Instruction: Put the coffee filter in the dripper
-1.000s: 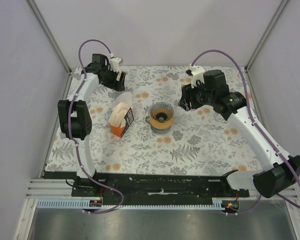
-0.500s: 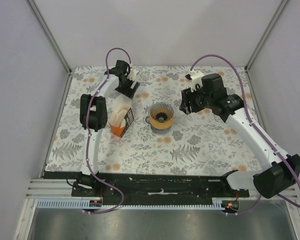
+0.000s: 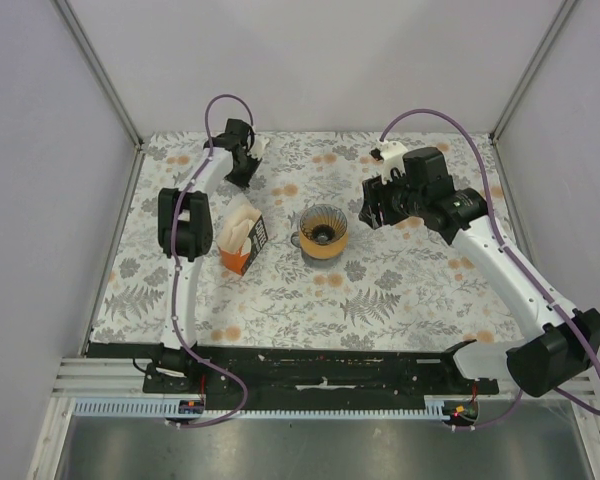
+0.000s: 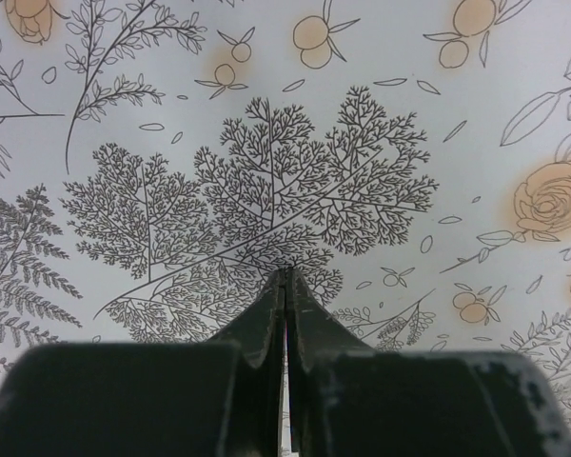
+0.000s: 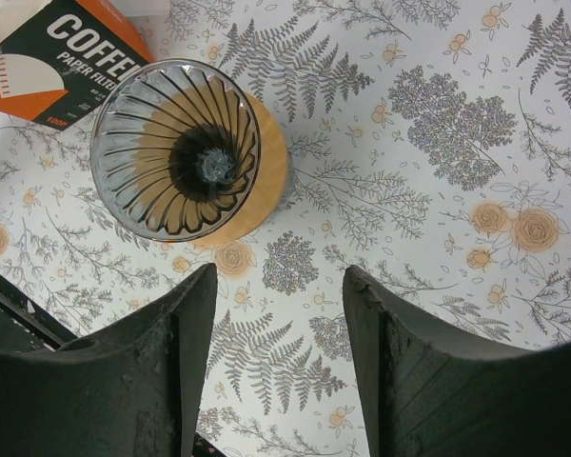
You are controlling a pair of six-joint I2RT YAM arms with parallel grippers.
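The dripper (image 3: 323, 232) is a smoky ribbed cone on a round wooden base, standing mid-table; the right wrist view looks down into the dripper (image 5: 176, 148). Left of it lies an orange and black filter box (image 3: 246, 243) with cream-white coffee filter paper (image 3: 237, 224) sticking out of its top. My left gripper (image 3: 245, 175) hangs behind the box, apart from it. In the left wrist view that gripper (image 4: 285, 276) is shut with nothing between its fingers, over bare cloth. My right gripper (image 3: 371, 211) hovers right of the dripper, its jaws (image 5: 278, 271) open and empty.
A floral tablecloth (image 3: 410, 290) covers the table. Grey walls and metal frame posts (image 3: 100, 70) close in the back and sides. The filter box (image 5: 67, 57) shows at the top left of the right wrist view. A black rail (image 3: 320, 365) runs along the near edge.
My left gripper swung right toward the box, then drew back slightly, and its jaws went from open to shut. The right arm shifted only slightly.
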